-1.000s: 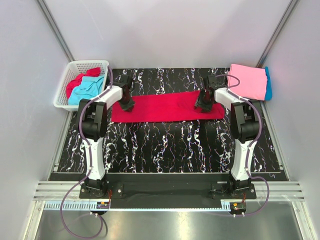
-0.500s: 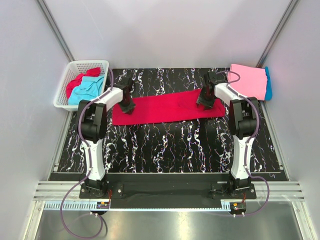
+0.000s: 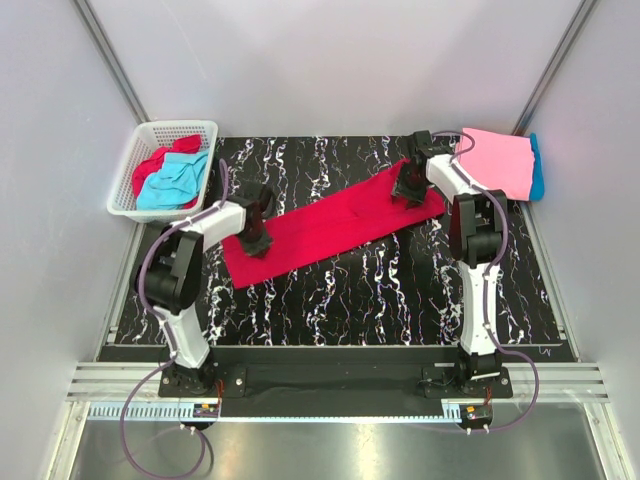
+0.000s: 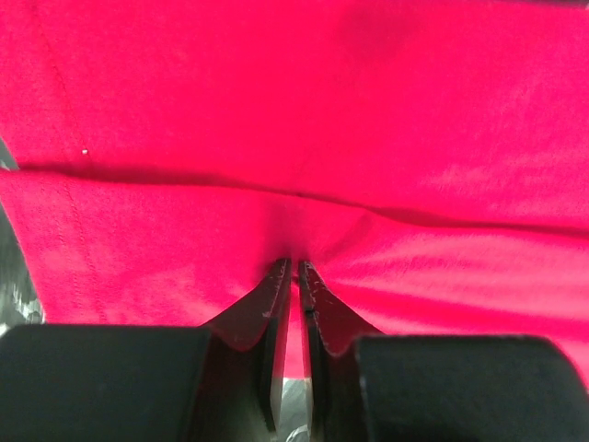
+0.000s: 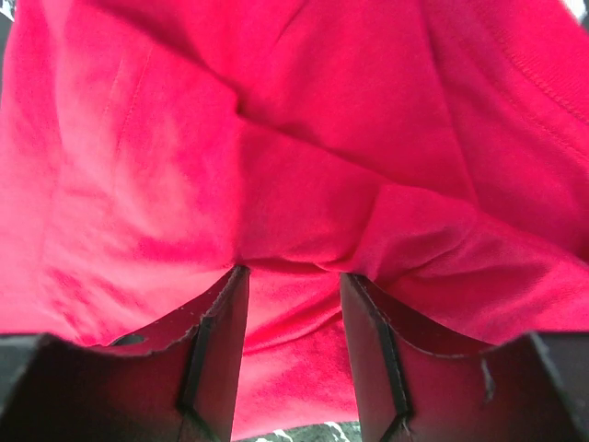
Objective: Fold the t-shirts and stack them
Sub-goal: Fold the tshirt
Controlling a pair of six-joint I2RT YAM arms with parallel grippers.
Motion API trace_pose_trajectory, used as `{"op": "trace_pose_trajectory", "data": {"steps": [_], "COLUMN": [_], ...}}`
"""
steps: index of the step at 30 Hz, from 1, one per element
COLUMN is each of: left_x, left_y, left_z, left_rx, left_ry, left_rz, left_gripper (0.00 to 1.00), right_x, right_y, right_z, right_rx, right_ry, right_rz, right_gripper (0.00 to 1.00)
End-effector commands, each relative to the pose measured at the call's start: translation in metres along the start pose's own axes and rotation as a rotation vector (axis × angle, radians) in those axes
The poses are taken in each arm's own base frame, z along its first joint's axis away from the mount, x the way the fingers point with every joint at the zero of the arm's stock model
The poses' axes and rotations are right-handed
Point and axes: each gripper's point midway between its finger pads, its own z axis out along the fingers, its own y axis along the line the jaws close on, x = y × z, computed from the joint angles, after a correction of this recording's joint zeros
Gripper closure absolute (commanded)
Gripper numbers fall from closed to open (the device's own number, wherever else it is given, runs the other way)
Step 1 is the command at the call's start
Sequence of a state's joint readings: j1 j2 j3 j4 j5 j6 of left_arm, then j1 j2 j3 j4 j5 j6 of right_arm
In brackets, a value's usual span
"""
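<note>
A crimson red t-shirt (image 3: 330,225), folded into a long strip, lies slanted across the black marbled table (image 3: 330,300). My left gripper (image 3: 257,243) is at its near left end, and in the left wrist view it (image 4: 294,264) is shut on a pinch of the red cloth (image 4: 322,110). My right gripper (image 3: 405,190) is at the far right end. In the right wrist view its jaws (image 5: 290,270) stand apart, tips pressed into the red cloth (image 5: 276,138), which ridges up ahead of them. A folded pink t-shirt (image 3: 495,160) lies on a turquoise one (image 3: 537,165) at the back right.
A white lattice basket (image 3: 125,175) stands at the back left, on the table's corner. It holds a crumpled red shirt (image 3: 150,170) and a turquoise shirt (image 3: 175,182). Grey walls close in the back and both sides.
The red strip has swung from level to slanted. My right gripper carried its right end toward the back, and my left gripper drew its left end toward the front.
</note>
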State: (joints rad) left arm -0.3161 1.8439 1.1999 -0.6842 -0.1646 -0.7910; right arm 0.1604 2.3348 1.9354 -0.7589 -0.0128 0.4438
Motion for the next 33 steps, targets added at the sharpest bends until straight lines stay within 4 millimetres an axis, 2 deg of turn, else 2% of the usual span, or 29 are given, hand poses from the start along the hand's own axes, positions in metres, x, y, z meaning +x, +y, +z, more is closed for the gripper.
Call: {"op": "trace_pose_trajectory", "data": {"steps": [1,2,3,8,12,19,24,27,29,32,33], "left_x": [0.049,0.057,0.062,0.106,0.141,0.221,0.257,0.264,0.263,0.250,0.239], "left_y": [0.039,0.043,0.043,0.042,0.031,0.008,-0.006,-0.023,-0.036,-0.048,-0.052], "left_z": [-0.007,-0.010,-0.011,-0.018,-0.026,-0.053,-0.076,-0.094,-0.103,-0.114,-0.121], "left_rx": [-0.116,-0.114,-0.111,-0.079,-0.020,0.096,0.198,0.291,0.336,0.361,0.376], "left_ry": [0.102,0.107,0.113,0.174,0.228,0.375,0.434,0.428,0.407,0.338,0.275], "left_rz": [0.063,0.074,0.086,0.181,0.260,0.477,0.623,0.732,0.758,0.795,0.792], "left_gripper": [0.85,0.85,0.85,0.85,0.85,0.86,0.86,0.86,0.85,0.86,0.86], "right_x": [-0.011,-0.007,-0.014,-0.014,-0.023,-0.031,-0.035,-0.038,-0.039,-0.043,-0.046], "right_y": [-0.022,-0.024,-0.019,-0.013,-0.004,0.002,0.006,0.008,0.011,0.013,0.013], "right_z": [0.018,0.023,0.022,0.032,0.033,0.038,0.036,0.034,0.032,0.026,0.024], "right_rx": [0.052,0.059,0.047,0.024,-0.004,-0.020,-0.029,-0.037,-0.052,-0.057,-0.052], "right_ry": [0.013,0.034,0.020,0.050,0.042,0.045,0.036,0.031,0.032,0.019,0.008], "right_rz": [-0.013,-0.013,-0.013,-0.012,-0.010,-0.016,-0.021,-0.017,-0.019,-0.023,-0.026], "right_gripper": [0.48,0.48,0.48,0.48,0.48,0.48,0.48,0.48,0.48,0.48,0.48]}}
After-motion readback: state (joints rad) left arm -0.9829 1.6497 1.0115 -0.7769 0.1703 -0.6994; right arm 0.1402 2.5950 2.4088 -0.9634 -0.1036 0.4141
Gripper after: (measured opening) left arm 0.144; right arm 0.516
